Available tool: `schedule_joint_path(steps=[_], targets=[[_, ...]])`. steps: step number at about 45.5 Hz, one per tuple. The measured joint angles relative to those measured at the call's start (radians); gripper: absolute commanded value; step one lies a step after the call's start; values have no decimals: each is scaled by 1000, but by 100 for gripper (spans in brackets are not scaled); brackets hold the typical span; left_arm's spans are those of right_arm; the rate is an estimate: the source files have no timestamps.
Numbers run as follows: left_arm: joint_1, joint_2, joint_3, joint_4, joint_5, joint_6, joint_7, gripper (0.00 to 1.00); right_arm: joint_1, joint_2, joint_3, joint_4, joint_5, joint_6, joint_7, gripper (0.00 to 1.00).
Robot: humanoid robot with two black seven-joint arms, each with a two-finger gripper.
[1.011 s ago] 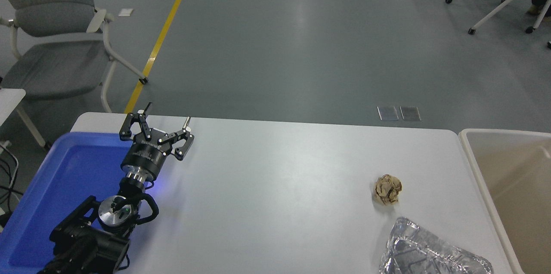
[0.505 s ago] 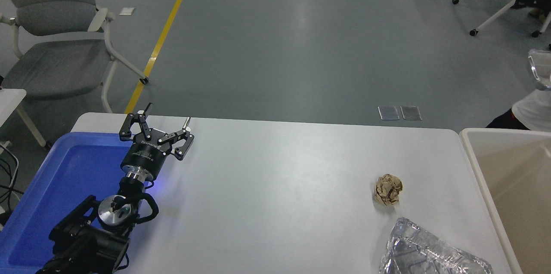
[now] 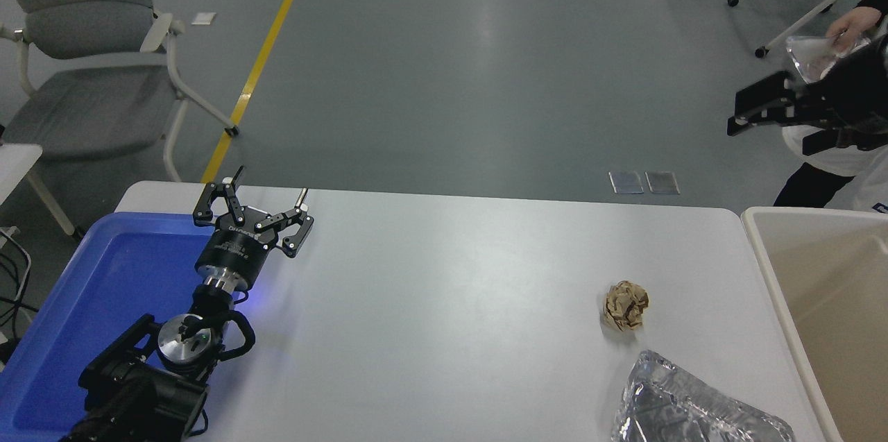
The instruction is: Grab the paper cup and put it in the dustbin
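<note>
No paper cup shows in this view. The dustbin (image 3: 762,255), a beige tub with a thick pale rim, stands at the table's right end, and the part of its inside that shows is bare. My left gripper (image 3: 270,183) is parked at the lower left over the blue tray's edge, open and empty. A black gripper-like shape (image 3: 737,116), seemingly my right gripper, comes in at the right edge, high above the floor beyond the dustbin. Whether it is open or shut does not show.
A crumpled brown paper ball (image 3: 625,304) lies right of the table's middle. A crinkled piece of silver foil (image 3: 683,404) lies at the front right. A blue tray (image 3: 97,282) is at the left. A person's hand (image 3: 850,24) holds clear plastic at the top right. A grey chair (image 3: 90,74) stands far left.
The black shape has come into view at the right edge. The person behind the dustbin has shifted, and the hand with clear plastic has come into view. My left arm has not moved.
</note>
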Motion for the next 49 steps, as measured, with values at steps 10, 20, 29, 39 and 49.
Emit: schedule_joint_path(steps=[10,20,29,39,49], targets=[[0,0,0,0,0,0,0,99,40,116,-17,82,-24,13,-1,100],[0,0,0,0,0,0,0,99,27,237,-17,105,-18,16,-1,100],[0,0,0,0,0,0,0,99,0,286,-10,111,24,16,-1,100],[0,0,0,0,0,0,0,99,-23,302,-3,107,84,18,-2,100],[0,0,0,0,0,0,0,99,-52,303,-7,90,147,17,-2,100]])
